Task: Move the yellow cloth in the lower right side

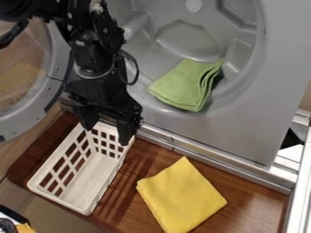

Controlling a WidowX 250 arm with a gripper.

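My gripper hangs pointing down over the back end of the white basket, open, its two fingers apart with nothing visible between them. The yellow cloth lies folded on the brown wooden surface, in the lower middle of the view, to the right of the basket and apart from it. The gripper is up and to the left of this cloth, not touching it.
The white slotted basket stands at the lower left. A folded green cloth lies inside the grey drum opening behind. The round door is at the left, and a metal ledge runs behind the wooden surface.
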